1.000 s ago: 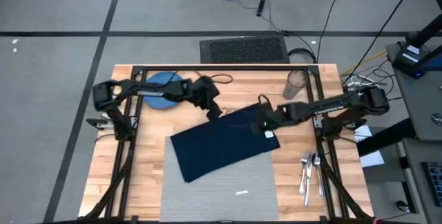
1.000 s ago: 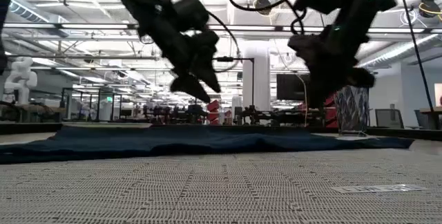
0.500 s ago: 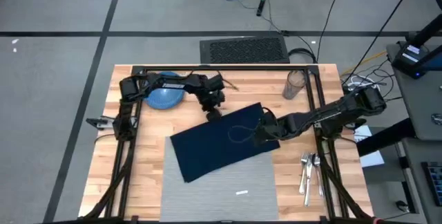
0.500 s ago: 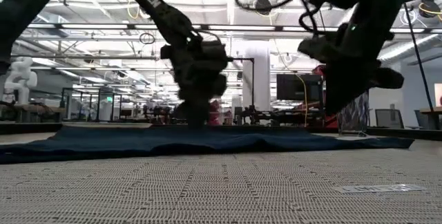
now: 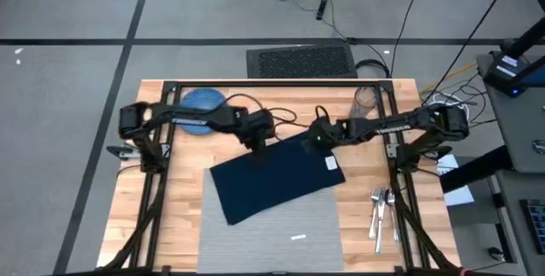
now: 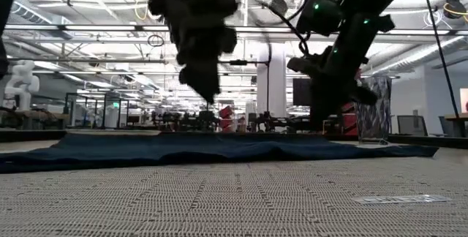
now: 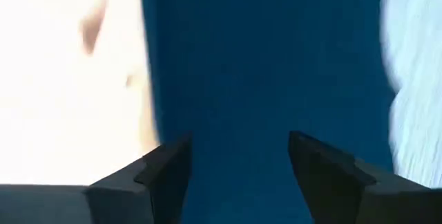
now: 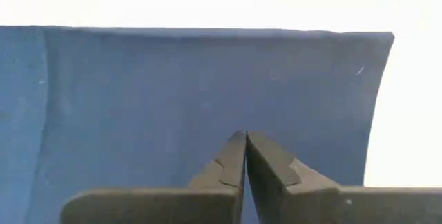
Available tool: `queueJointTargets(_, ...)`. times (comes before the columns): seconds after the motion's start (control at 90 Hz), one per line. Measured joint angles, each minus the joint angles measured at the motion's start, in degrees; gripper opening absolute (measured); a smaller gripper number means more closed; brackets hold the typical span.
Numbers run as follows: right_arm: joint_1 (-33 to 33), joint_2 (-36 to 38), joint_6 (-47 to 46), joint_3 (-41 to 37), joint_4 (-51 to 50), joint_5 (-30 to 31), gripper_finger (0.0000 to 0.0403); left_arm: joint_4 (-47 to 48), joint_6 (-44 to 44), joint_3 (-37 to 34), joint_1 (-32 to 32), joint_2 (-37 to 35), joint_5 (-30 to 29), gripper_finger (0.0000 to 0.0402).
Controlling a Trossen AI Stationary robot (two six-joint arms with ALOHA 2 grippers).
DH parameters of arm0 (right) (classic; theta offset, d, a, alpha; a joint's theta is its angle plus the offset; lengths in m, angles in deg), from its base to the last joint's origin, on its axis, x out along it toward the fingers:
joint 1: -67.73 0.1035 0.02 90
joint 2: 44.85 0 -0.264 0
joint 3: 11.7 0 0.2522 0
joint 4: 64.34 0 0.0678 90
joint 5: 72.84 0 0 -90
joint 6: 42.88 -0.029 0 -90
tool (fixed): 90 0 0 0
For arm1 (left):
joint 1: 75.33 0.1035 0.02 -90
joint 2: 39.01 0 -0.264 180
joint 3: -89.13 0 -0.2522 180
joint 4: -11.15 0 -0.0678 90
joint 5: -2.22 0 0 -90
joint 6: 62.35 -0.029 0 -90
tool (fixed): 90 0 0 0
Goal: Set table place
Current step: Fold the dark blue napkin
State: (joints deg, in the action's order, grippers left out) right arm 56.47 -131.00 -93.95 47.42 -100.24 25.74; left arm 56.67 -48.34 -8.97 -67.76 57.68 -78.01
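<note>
The dark navy napkin [image 5: 272, 178] lies flat and askew over the far part of the grey placemat [image 5: 281, 229], which rests on the wooden table [image 5: 174, 216]. My left gripper [image 5: 258, 137] hangs open above the middle of the napkin's far edge, clear of the cloth in the low view [image 6: 207, 91]. My right gripper [image 5: 317, 136] is shut and hovers low over the napkin's far right corner [image 8: 373, 44]; the low view [image 6: 322, 120] shows its tips just above the cloth.
A blue dish [image 5: 203, 106] sits at the far left of the table and a clear glass [image 5: 364, 104] at the far right. Cutlery [image 5: 381, 208] lies right of the placemat. Black frame rails [image 5: 281, 85] run along the table's edges.
My left gripper dipped down to the napkin's far edge half a second ago and has since risen clear of it. My right gripper moved out over the napkin, then drew back toward the table's far edge. The napkin lies as before.
</note>
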Motion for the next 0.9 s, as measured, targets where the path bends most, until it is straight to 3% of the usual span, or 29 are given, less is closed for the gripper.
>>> queueJointTargets(0.2,-6.6,0.0,5.8,0.0,0.5,-3.2,0.0000,-7.1,8.4,-6.1,-6.3,-1.0,-12.3,0.0221)
queueJointTargets(0.378,-9.1,-0.3,8.7,0.0,1.2,-6.2,0.0000,-7.5,14.2,-8.3,-10.0,-1.1,-21.8,0.0221)
queueJointTargets(0.9,-10.8,-10.6,9.8,0.1,11.1,-10.6,0.0000,-9.1,18.7,-10.1,-13.0,-1.1,-23.8,0.0221)
